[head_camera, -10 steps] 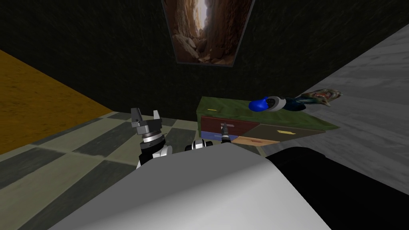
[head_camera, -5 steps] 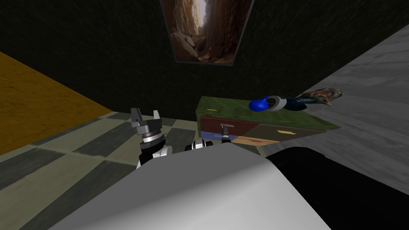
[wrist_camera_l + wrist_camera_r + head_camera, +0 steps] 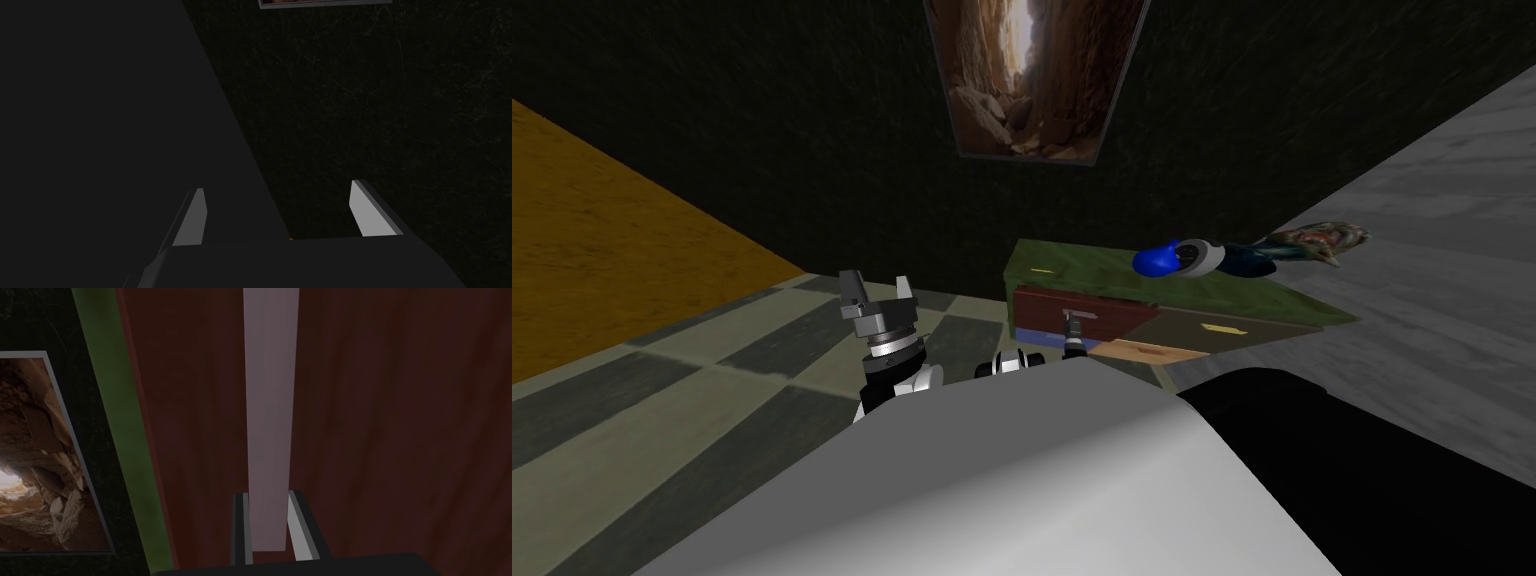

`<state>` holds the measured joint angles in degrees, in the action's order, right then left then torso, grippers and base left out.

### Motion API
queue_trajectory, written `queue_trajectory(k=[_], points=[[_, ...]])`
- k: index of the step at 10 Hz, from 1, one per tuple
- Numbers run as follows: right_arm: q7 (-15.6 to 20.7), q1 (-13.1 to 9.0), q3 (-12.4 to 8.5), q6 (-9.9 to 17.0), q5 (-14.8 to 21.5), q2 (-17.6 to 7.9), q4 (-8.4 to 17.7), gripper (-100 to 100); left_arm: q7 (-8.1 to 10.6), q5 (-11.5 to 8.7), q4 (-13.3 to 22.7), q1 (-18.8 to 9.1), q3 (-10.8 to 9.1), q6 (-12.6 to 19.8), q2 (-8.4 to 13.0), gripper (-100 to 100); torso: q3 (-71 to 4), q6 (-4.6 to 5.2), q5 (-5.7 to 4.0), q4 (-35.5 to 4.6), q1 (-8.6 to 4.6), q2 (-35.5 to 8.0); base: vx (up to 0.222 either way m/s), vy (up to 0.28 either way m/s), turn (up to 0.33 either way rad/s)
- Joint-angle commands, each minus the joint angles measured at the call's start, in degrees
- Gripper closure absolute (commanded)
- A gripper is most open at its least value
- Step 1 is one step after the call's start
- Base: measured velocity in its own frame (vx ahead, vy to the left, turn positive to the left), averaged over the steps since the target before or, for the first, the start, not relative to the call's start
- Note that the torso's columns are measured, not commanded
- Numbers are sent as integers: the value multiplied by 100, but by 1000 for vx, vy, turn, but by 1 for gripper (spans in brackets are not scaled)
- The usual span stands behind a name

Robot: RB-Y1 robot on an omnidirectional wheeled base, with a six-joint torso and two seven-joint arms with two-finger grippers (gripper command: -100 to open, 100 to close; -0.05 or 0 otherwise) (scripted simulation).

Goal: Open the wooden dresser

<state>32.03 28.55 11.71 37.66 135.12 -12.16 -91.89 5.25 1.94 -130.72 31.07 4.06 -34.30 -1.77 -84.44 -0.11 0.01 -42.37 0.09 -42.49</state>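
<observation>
One change: the red drawer (image 3: 1112, 312) now juts slightly from the dresser (image 3: 1112, 272) by the wall. My right gripper (image 3: 268, 495) is clenched on its pale handle (image 3: 270, 388); left gripper (image 3: 878, 285) spread, well aside.

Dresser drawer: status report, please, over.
Right gripper shut on pale handle of dark red drawer. Left gripper open, left of dresser. Blue object on green top, clear of drawer.
</observation>
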Motion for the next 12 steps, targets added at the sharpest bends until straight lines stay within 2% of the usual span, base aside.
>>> queue_trajectory(k=[1,5,6,10,11,12], points=[[279,-60,-19,-79,26,302,-40,100,0,0,0,0,0,0,0,0,-6,10,5,2,7,10,-117,-37,73],[706,-157,-75,-206,52,781,-104,100,0,0,0,1,0,0,0,0,-13,-9,10,-5,18,17,-106,-40,81],[613,-136,-68,-152,51,699,-27,100,0,0,0,1,0,0,0,0,-5,-5,9,-6,15,3,-63,-29,36],[632,-8,45,-143,172,778,-182,100,0,0,0,0,1,0,-2,0,5,8,10,-6,16,-10,-165,62,-31],[639,-4,29,-163,149,775,-141,100,0,0,0,0,1,0,-1,0,-1,6,14,-11,13,-5,-92,35,-8],[784,77,-9,-459,97,839,-410,-100,0,0,0,1,1,0,-1,0,-21,8,16,-9,-3,30,-22,12,-100]])
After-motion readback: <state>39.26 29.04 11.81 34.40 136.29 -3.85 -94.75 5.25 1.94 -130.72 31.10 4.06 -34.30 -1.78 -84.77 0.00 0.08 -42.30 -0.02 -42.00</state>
